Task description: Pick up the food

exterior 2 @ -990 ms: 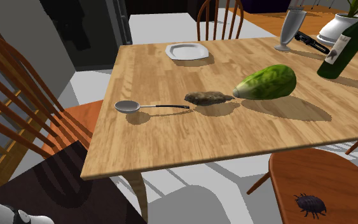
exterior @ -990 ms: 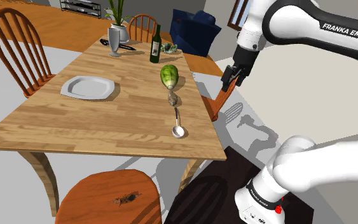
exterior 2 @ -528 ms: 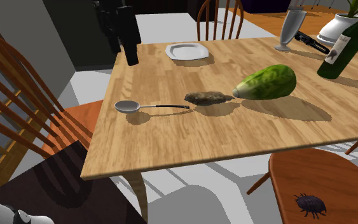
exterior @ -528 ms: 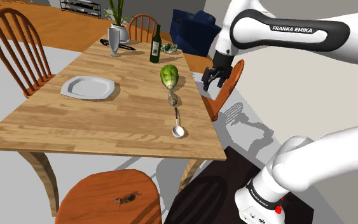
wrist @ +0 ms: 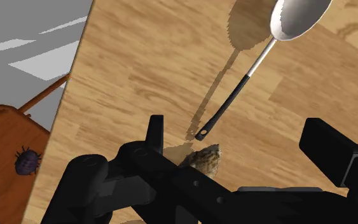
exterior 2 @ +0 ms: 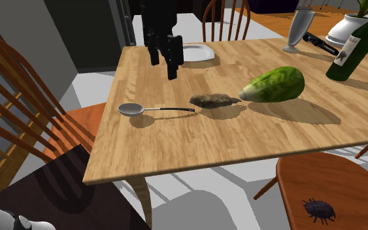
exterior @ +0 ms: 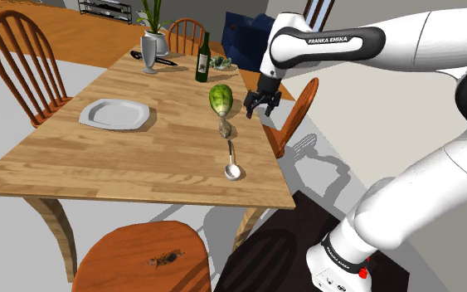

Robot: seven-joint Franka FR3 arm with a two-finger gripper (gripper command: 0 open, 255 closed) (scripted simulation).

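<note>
The pincer hangs above the table, fingers apart, gripping nothing. A brown lump lies beneath it, the spoon and green vegetable farther off.

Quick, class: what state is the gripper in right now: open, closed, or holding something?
Gripper: jaws open, holding nothing.

Shoulder view overlooked the table lengthwise; second exterior looked across it from one side, nearer; wrist looked down close above it.
</note>
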